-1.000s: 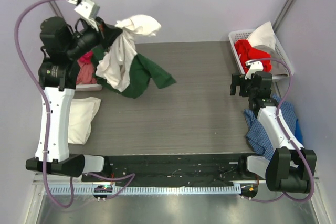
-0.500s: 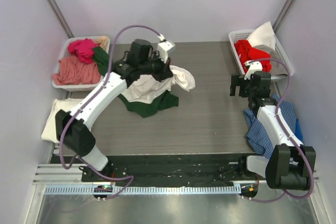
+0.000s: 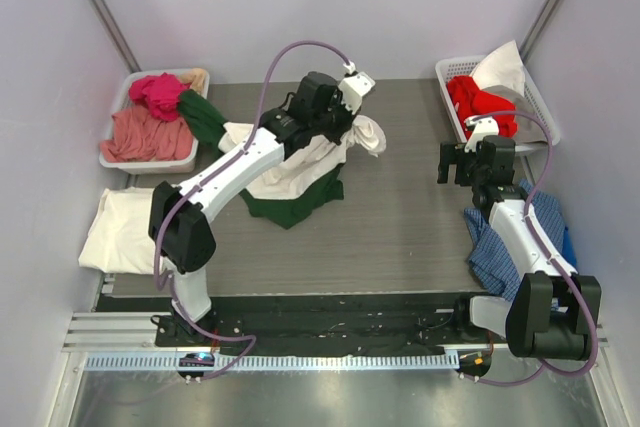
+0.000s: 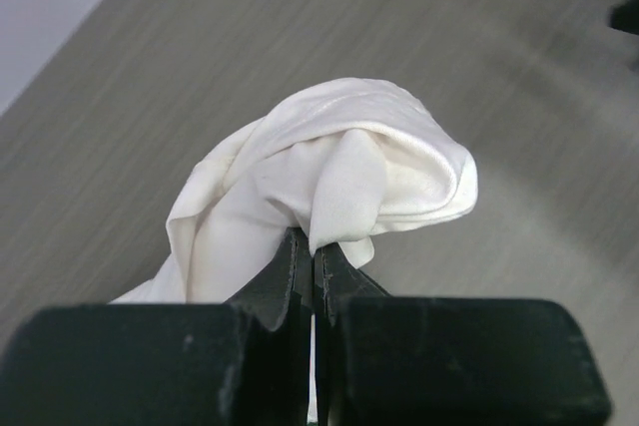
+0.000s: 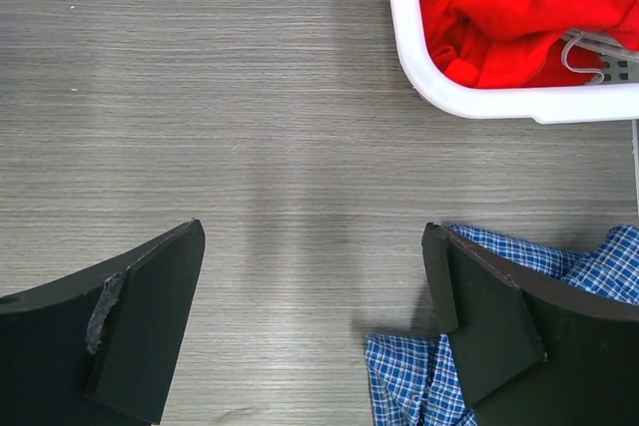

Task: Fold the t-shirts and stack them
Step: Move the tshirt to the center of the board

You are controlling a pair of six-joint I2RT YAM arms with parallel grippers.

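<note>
Grey worktop (image 3: pixel 400 217) at mid-frame bore the white t-shirt (image 4: pixel 349 167), a bunched fold pinched in the left gripper (image 4: pixel 313 251), apparently to pull it off the dark green t-shirt (image 3: pixel 290 205), while the right gripper (image 5: pixel 313 276) waited wide, empty.

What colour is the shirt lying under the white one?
Dark green. That t-shirt shows best in the top view.

left arm (image 3: pixel 228 171), right arm (image 3: pixel 521 236): long white parts, black joints | cables (image 3: pixel 290 48): thin, purple | fingers (image 5: pixel 140 331): black, thick, one has a grey worn spot
</note>
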